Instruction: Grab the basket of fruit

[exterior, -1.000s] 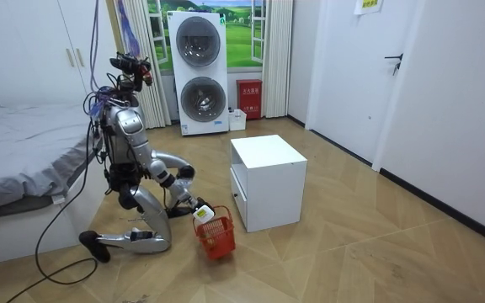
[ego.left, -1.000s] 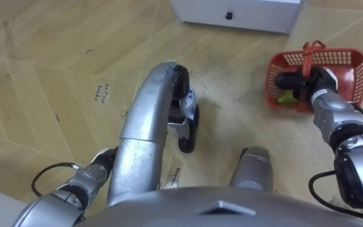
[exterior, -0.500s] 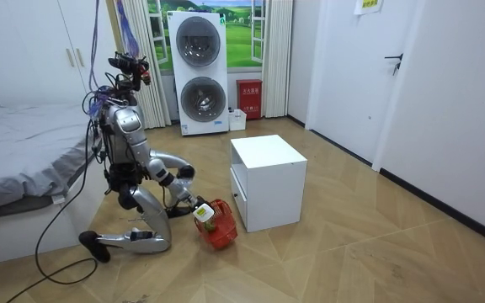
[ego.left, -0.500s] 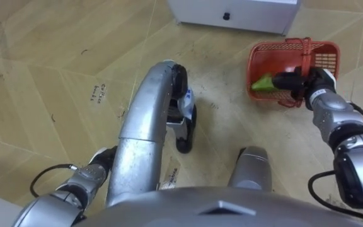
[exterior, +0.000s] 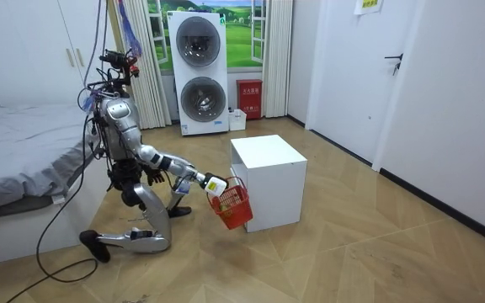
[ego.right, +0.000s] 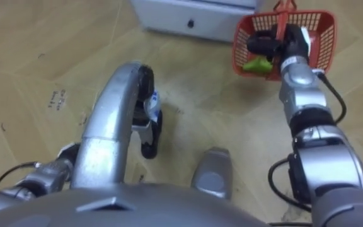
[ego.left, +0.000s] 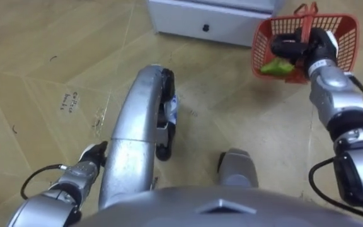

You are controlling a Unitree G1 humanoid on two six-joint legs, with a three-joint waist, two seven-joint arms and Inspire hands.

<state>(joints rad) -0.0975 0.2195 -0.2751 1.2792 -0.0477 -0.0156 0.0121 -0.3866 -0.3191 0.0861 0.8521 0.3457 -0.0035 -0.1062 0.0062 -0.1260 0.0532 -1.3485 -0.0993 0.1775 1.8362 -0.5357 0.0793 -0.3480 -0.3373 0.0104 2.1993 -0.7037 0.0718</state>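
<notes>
Hanging upper right, the fruit basket (ego.left: 348, 41), judged light and rigid, is clasped at its handle (ego.left: 307, 16) by curled fingers (ego.left: 282, 45) of the right hand (ego.left: 309, 47).

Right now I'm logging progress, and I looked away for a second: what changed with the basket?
The right hand, shut on the handle, carried the red basket forward. It now hangs in the air in front of the white cabinet. The green fruit stayed inside, the cabinet stayed put, and the left hand stayed low at the robot's side.
</notes>
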